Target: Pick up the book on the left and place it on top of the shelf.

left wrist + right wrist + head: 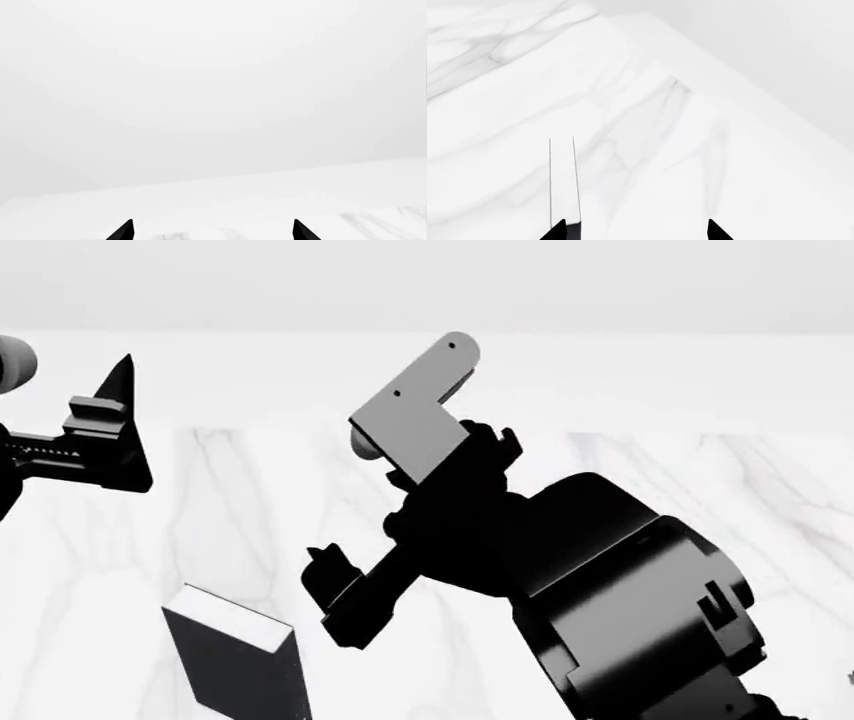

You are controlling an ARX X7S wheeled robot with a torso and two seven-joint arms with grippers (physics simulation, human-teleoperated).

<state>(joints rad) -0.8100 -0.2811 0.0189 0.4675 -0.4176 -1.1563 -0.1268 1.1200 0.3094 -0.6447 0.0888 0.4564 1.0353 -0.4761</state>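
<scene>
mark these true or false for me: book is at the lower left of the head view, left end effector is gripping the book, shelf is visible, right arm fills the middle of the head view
1. The black book is at the lower left of the head view, on the marble table. True.
2. The left end effector is gripping the book. False: in the left wrist view its fingertips are apart with nothing between them, and in the head view it is well above the book.
3. The shelf is visible. False: no view shows a shelf, only table and plain wall.
4. The right arm fills the middle of the head view. True.
</scene>
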